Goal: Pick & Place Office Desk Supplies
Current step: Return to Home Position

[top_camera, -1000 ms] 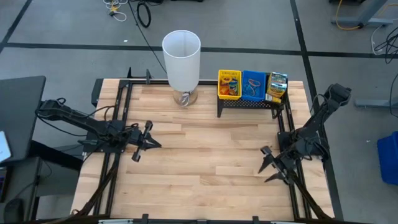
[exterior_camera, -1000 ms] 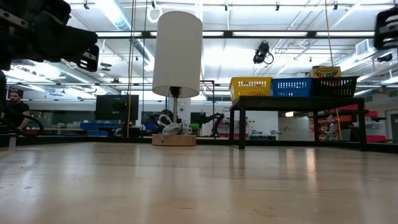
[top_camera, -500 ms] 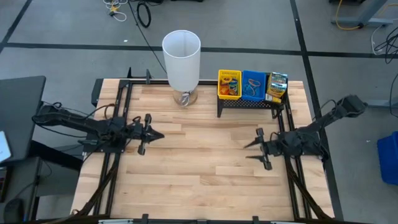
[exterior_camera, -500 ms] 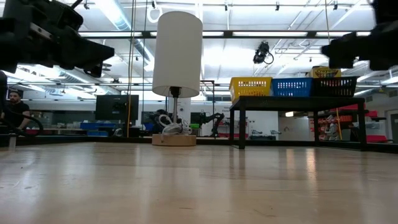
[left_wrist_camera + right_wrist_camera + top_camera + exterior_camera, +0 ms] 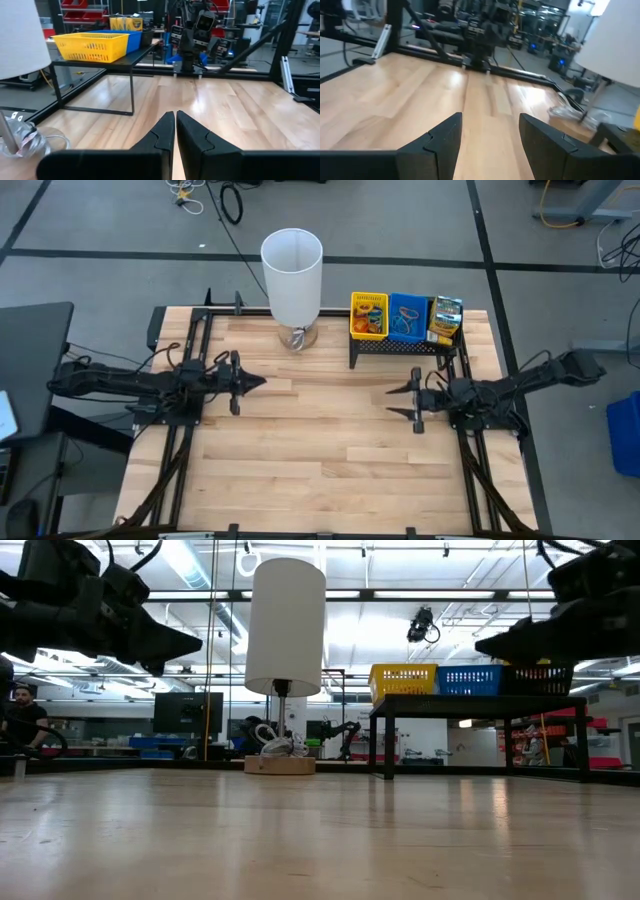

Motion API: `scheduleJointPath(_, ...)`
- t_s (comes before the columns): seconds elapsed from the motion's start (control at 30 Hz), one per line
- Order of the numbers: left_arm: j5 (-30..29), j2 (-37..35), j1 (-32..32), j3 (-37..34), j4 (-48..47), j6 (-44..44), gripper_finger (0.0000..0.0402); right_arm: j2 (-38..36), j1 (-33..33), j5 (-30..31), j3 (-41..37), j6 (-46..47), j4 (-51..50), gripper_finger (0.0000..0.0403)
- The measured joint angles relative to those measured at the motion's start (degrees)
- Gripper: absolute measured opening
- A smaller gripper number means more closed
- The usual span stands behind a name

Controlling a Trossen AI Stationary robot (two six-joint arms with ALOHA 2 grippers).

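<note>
A yellow tray [image 5: 368, 315] and a blue tray [image 5: 406, 317], both holding coloured rubber-band loops, stand on a black mesh rack [image 5: 400, 348] at the table's far right. Beside them a black tray holds a green-yellow box [image 5: 445, 318]. My left gripper [image 5: 258, 383] is shut and hovers level over the table's left part, pointing right, with nothing in it [image 5: 175, 120]. My right gripper [image 5: 398, 400] is open and hovers level just near of the rack, pointing left, with nothing between its fingers [image 5: 490, 132].
A tall white cylinder [image 5: 292, 270] stands on a small base at the table's far middle, left of the rack. Bare wooden tabletop [image 5: 320, 450] lies between the two grippers and toward the near edge. Black frame rails [image 5: 190, 360] run along both sides.
Both arms have swung level toward the table's far edge. My left gripper now points straight right instead of slanting toward the near edge. My right gripper has swept from the near right to point left beside the rack. Neither gripper has changed its gap.
</note>
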Motion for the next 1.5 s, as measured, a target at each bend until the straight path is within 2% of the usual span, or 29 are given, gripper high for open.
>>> scheduleJointPath(0.37, -2.12, 0.0, 0.09, 0.0, -0.24, -4.29, 0.0025, 0.0, -1.83, -0.07, 0.0, 5.65, -3.06, 0.0206)
scheduleJointPath(0.63, -2.16, 0.0, 0.09, -0.02, -0.24, 5.29, 0.0025, 0.0, -1.83, -0.05, 0.0, 5.23, -3.12, 0.0206)
scheduleJointPath(1.5, -2.16, 0.02, 0.09, -0.02, -0.24, 5.58, 0.0025, 0.0, -1.83, -0.04, 0.0, 5.24, -3.1, 0.0206)
